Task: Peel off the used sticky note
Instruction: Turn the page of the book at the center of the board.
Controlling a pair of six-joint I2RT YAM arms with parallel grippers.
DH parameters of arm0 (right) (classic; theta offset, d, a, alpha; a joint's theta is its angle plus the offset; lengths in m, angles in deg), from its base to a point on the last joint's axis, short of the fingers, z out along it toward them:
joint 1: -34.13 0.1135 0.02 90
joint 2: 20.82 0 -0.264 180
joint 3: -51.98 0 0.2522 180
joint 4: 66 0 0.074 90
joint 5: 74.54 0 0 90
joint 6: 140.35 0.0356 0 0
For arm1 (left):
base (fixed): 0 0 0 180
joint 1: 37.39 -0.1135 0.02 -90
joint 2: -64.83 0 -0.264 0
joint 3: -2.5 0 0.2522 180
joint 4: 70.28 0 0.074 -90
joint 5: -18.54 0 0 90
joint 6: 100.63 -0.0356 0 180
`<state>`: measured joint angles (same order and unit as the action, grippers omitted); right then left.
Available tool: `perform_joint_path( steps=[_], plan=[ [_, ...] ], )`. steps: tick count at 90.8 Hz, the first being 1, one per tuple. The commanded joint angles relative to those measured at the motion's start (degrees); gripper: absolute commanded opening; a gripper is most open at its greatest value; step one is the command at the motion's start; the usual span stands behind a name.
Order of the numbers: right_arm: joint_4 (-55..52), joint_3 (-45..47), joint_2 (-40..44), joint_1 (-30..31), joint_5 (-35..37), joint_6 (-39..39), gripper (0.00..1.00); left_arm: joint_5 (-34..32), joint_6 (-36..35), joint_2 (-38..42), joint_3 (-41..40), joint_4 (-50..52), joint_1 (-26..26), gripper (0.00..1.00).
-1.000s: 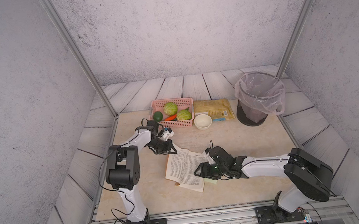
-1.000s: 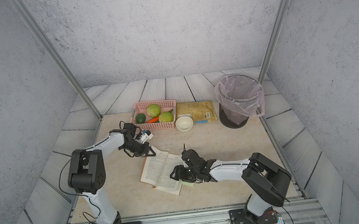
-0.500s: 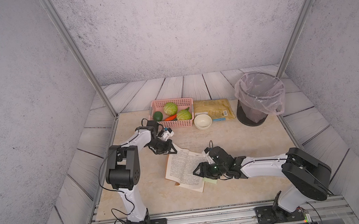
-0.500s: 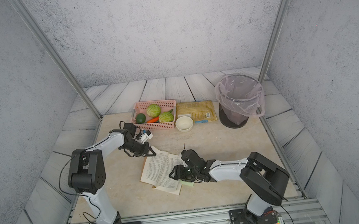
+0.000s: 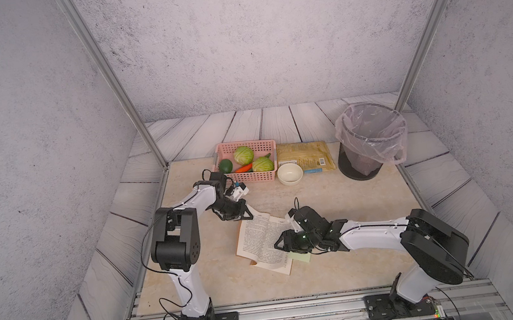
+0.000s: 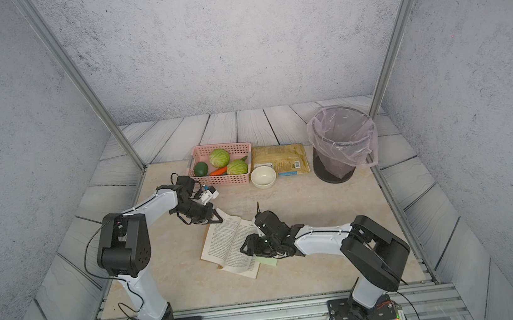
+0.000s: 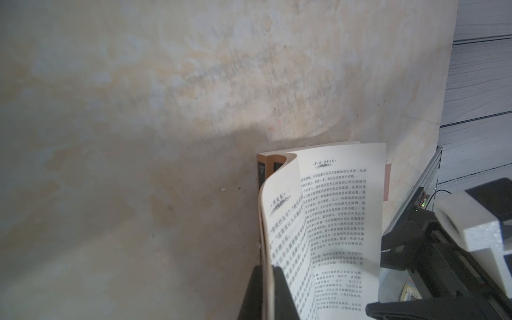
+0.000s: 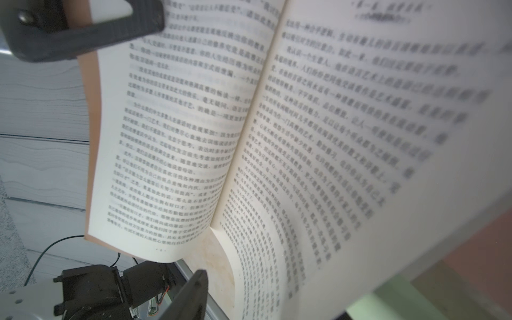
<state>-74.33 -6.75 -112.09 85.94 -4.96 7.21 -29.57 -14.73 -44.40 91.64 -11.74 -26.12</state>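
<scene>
An open book (image 5: 257,239) (image 6: 225,240) lies at the table's middle. My left gripper (image 5: 248,216) (image 6: 219,220) (image 7: 267,293) is shut on the edge of the book's far left corner. A pale green sticky note (image 5: 300,257) (image 6: 267,260) (image 8: 388,299) pokes out from under the right page's outer edge. My right gripper (image 5: 279,245) (image 6: 245,247) (image 8: 271,304) hovers low over the right page, beside the note. Its jaws stand apart with the curled page (image 8: 318,166) between them. Only one of its fingers (image 8: 194,293) shows; the page hides the other.
At the back stand a pink basket (image 5: 243,143) with cabbages, a carrot and an avocado, a white bowl (image 5: 289,174), a yellow packet (image 5: 309,158) and a lined bin (image 5: 368,141). Metal rails run along the table's front edge.
My right gripper has crept a little to the left over the right page and its jaws have narrowed somewhat. The left arm has stayed put on the book.
</scene>
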Motion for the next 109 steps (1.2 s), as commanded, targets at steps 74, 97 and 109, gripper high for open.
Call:
perform_joint_path(
  steps=[74,97,109],
  plan=[
    [-0.27,1.09,-1.33,0.52,4.08,4.17,0.71,0.39,-1.04,-1.5,0.38,1.28,-0.28,0.0],
    [4.48,1.62,-2.26,0.5,2.65,6.36,0.73,0.39,-1.01,-1.52,0.37,1.28,-0.28,0.0],
    [10.5,2.51,-5.03,0.46,0.7,8.14,0.73,0.3,-1.07,-1.52,0.39,1.26,-0.28,0.0]
  ],
)
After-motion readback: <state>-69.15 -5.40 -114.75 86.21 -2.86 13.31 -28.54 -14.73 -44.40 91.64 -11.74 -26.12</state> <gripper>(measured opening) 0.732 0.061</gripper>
